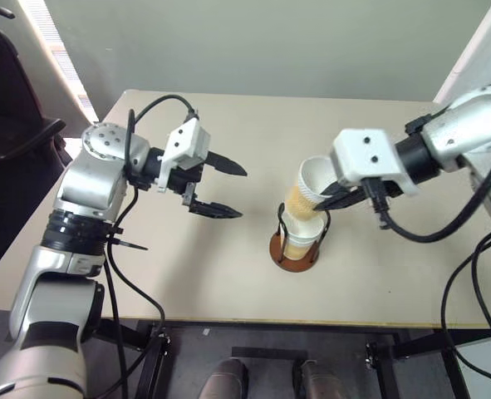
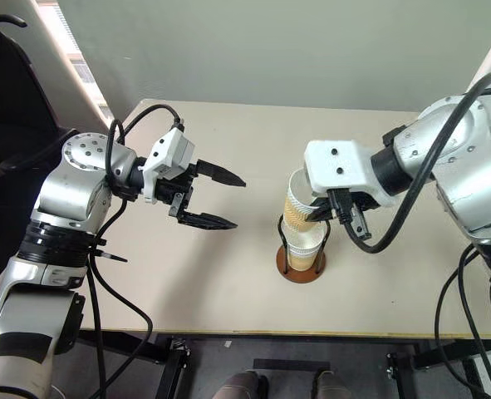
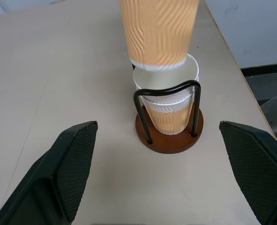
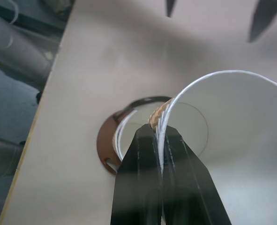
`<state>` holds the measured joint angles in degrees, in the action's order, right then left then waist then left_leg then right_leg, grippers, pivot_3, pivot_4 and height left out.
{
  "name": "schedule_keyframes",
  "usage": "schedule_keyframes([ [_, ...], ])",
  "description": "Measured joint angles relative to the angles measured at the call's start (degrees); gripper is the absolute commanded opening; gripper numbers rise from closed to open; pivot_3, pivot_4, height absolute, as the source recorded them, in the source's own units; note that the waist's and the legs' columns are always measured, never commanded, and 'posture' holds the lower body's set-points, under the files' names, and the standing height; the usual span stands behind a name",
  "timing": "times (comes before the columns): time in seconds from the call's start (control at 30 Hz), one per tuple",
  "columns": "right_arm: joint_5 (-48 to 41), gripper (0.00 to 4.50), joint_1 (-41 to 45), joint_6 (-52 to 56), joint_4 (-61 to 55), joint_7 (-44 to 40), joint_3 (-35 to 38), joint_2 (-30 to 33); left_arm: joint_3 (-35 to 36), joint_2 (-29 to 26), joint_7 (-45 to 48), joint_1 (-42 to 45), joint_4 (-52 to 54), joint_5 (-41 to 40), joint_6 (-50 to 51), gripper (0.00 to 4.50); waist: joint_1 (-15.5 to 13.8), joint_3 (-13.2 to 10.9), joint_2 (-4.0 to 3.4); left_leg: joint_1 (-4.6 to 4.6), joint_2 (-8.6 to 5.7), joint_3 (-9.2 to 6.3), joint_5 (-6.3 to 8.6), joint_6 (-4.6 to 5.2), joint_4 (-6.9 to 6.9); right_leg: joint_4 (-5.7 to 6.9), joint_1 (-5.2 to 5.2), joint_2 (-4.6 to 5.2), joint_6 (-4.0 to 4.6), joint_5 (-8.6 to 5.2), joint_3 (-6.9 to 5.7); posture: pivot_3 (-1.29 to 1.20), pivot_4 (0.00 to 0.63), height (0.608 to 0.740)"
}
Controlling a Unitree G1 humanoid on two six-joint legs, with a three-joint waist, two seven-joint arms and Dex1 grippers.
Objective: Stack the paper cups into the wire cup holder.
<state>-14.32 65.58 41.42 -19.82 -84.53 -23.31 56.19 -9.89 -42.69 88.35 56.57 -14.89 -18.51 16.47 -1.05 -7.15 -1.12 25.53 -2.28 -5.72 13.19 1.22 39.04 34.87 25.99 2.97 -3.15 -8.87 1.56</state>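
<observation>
Right pincer (image 4: 158, 140) pinches a paper cup (image 1: 309, 193) above the wire cup holder (image 1: 295, 249)

the wire holder (image 1: 295, 249) is standing on the table (image 1: 228, 150), right of centre, with cups (image 3: 168, 101) sitting in it. another cup (image 1: 309, 193) is hanging tilted just above them.

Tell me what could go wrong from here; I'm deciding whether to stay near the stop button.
1. The right gripper pinches the raised paper cup by one edge of its rim only, and the cup hangs tilted, so it may slip or swing.
2. Its bottom sits off-centre over the cups in the wire cup holder; it could catch a rim or the wire and tip the holder.
3. The left gripper, jaws open, steadies nothing.
</observation>
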Motion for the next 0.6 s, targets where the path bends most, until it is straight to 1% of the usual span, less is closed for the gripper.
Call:
schedule_keyframes([
  [0.27,4.3,0.04,-3.0,-5.1,3.9,-1.3,-2.8,-0.7,0.3,-0.4,0.0,0.0,0.4,0.0,0.3,4.5,0.1,0.0,0.0,-0.05,0.02,0.0,-0.03,-0.05,-0.02,0.12,0.01,-0.01,0.05,-0.02,0.0,0.0,0.15,0.74],
  [0.43,7.0,0.04,-3.4,-7.8,4.9,-2.1,-3.9,-1.9,0.3,-0.4,0.0,0.0,0.6,0.0,0.3,4.5,0.1,0.0,0.0,-0.06,0.02,0.0,-0.03,-0.04,-0.01,0.12,0.0,0.0,0.09,0.0,0.0,0.0,0.15,0.74],
  [0.47,7.7,0.42,-3.4,-8.2,5.1,-2.1,-4.3,-2.6,0.3,-0.4,0.0,0.0,0.7,0.0,0.3,4.5,0.1,0.0,0.0,-0.06,0.02,0.0,-0.03,-0.04,-0.01,0.12,0.0,0.0,0.09,0.0,0.0,0.0,0.15,0.74],
  [0.5,8.1,0.61,-3.4,-8.4,5.5,-2.1,-4.6,-3.5,0.3,-0.5,0.0,0.0,0.7,0.0,0.3,4.5,0.2,0.0,0.0,-0.07,0.02,0.0,-0.03,-0.04,-0.01,0.12,0.0,-0.01,0.09,0.0,0.0,0.0,0.15,0.74],
  [0.6,8.6,1.61,-2.8,-8.3,6.1,-2.2,-5.2,-6.3,0.3,-0.5,0.0,0.0,0.8,0.0,0.3,4.5,0.2,0.0,0.0,-0.06,0.02,0.0,-0.03,-0.05,-0.03,0.14,0.03,-0.01,0.08,0.01,0.0,0.0,0.15,0.74],
])
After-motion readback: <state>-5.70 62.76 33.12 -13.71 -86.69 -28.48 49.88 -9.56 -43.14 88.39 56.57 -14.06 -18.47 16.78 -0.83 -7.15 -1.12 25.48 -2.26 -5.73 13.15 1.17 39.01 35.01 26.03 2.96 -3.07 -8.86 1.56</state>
